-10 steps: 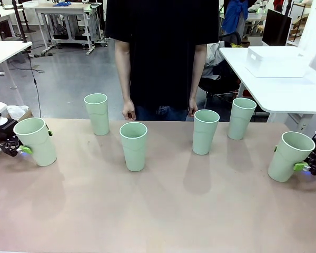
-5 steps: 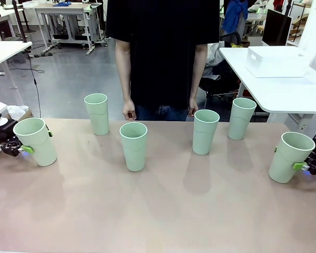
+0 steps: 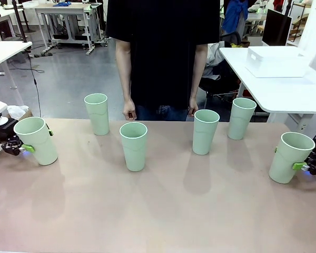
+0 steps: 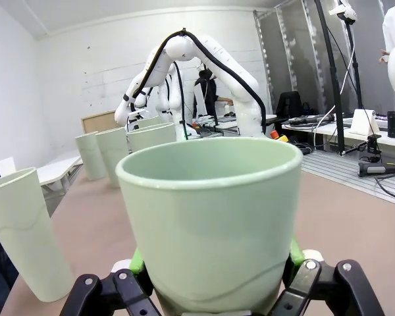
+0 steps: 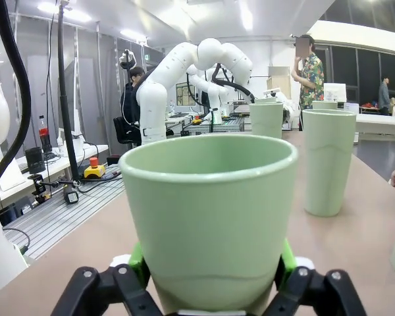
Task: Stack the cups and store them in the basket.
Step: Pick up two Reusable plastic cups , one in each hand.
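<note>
cup [image 3: 34, 132] in l pincer [image 3: 38, 141], 2nd cup [image 3: 295, 145] in r pincer [image 3: 287, 158] (both upright)

front view: left pincer [image 3: 38, 141] partly hidden behind far-left cup [image 3: 36, 132], its arm cut by the left edge. right pincer [image 3: 287, 157] likewise behind far-right cup [image 3: 292, 150], cut by the right edge. wrist views: gripped cups' bases run off the bottom edge; green pads largely covered by cup walls. person [image 3: 162, 52] cut off at top.
</note>
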You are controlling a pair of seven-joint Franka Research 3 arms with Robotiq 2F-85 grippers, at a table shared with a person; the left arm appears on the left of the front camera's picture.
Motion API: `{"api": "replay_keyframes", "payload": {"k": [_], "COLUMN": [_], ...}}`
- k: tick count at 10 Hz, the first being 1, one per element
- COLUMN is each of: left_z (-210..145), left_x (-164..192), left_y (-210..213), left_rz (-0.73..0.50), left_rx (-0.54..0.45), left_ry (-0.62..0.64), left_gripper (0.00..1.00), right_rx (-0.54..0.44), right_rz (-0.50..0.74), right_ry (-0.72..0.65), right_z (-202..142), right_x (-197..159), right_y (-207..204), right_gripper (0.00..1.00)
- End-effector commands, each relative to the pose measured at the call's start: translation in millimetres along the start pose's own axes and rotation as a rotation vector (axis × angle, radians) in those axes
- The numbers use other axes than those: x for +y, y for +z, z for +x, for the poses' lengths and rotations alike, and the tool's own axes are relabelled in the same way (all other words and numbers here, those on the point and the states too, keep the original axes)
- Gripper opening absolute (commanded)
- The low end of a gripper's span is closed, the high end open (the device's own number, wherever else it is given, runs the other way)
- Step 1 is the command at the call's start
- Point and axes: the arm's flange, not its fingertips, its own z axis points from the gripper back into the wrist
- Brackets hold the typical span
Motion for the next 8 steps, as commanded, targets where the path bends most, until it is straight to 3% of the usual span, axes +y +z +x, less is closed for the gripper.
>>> {"api": "replay_keyframes", "payload": {"k": [1, 2, 4, 5, 6, 8], "left_z": [-0.2, 0.0, 0.0, 1.0, 20.8, 53.0], "left_x": [-10.8, 0.0, 0.0, -0.6, -4.9, -10.6], "left_y": [-9.7, 0.0, 0.0, 3.6, -6.5, -39.3], "left_rz": [0.000, 0.000, 0.000, 0.004, 0.014, 0.064], "left_rx": [-0.027, 0.000, 0.000, 0.001, -0.030, -0.045], "left_ry": [-0.058, 0.000, 0.000, 0.011, -0.007, -0.043], "left_gripper": [0.26, 0.26, 0.26, 0.87, 0.87, 0.87], "right_rx": [-0.017, 0.000, 0.000, -0.006, 0.006, -0.065], "right_rz": [0.047, 0.000, 0.000, 0.007, -0.048, -0.109], "right_ry": [0.086, 0.000, 0.000, 0.003, 0.082, 0.141], "right_z": [0.5, 0.0, 0.0, -1.1, 15.9, 43.4], "right_x": [1.2, 0.0, 0.0, 0.3, 11.4, 24.2], "right_y": [-1.6, 0.0, 0.0, 0.2, -21.3, -61.1], "right_gripper": [0.35, 0.35, 0.35, 0.87, 0.87, 0.87]}}
